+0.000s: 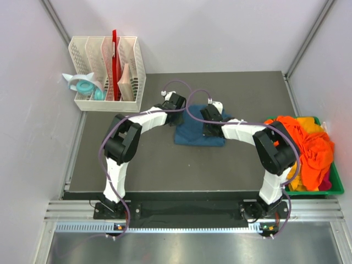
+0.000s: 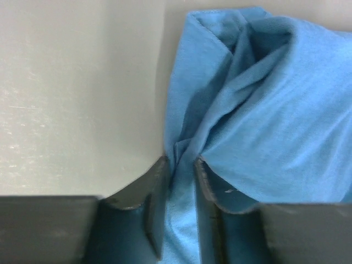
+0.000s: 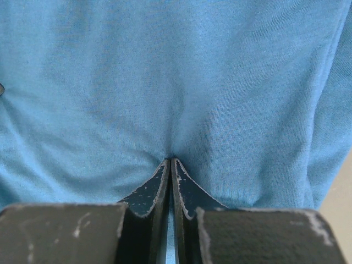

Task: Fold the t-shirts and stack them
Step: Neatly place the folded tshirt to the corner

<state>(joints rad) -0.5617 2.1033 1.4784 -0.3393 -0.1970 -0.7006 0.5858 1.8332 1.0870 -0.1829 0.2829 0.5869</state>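
A folded teal-blue t-shirt [image 1: 192, 136] lies at the middle of the dark table mat [image 1: 143, 165]. My left gripper [image 1: 175, 110] is at the shirt's far left corner. In the left wrist view its jaws [image 2: 180, 165] pinch a bunched fold of the blue t-shirt [image 2: 275, 121], with bare table to the left of it. My right gripper [image 1: 210, 125] sits on the shirt's far right part. Its jaws [image 3: 171, 162] are almost together, with a thin layer of blue t-shirt [image 3: 165, 82] between them. Orange t-shirts [image 1: 308, 146] with bits of yellow and magenta are piled in the bin at the right.
The green bin [image 1: 330, 191] stands at the table's right edge. A white slotted rack [image 1: 107, 71] with a red item stands at the back left, with teal-and-white cat-ear headphones at its front left. Walls close in the left, back and right sides.
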